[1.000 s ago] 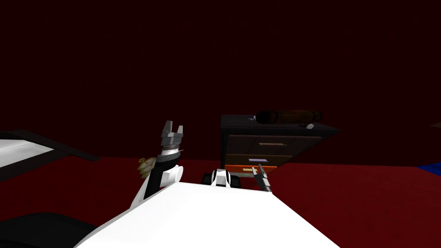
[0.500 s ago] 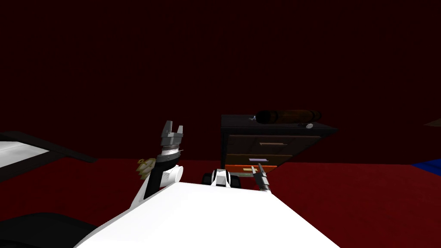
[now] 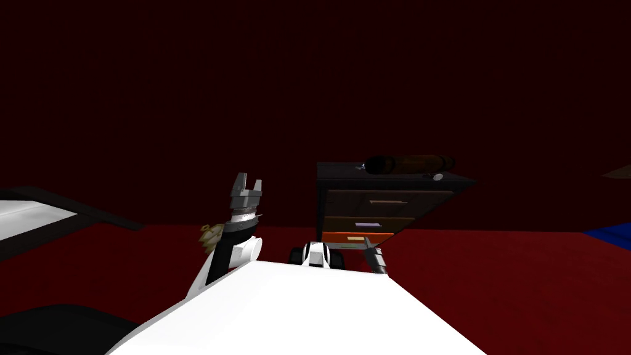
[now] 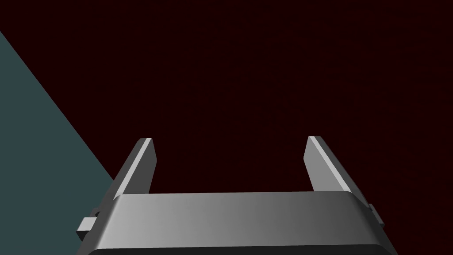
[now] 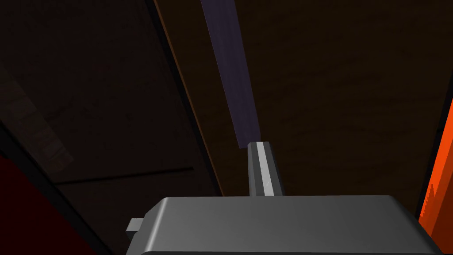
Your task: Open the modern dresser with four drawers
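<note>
**Right claw [image 5: 259, 148] closed at the dresser [image 3: 394, 203] handle; left claw [image 3: 248, 182] wide.**

The right claw's two thin grey fingers were pressed together into one blade. Its tip met the end of the flat purple strip handle [image 5: 230, 71] on a brown drawer front [image 5: 345, 88]; whether the handle was pinched could not be determined. The dark-framed dresser with brown drawer fronts stood directly ahead of this claw, with a bright orange drawer front [image 3: 357, 237] just beside it. The left claw was raised well apart from the dresser, fingers spread wide.
</note>
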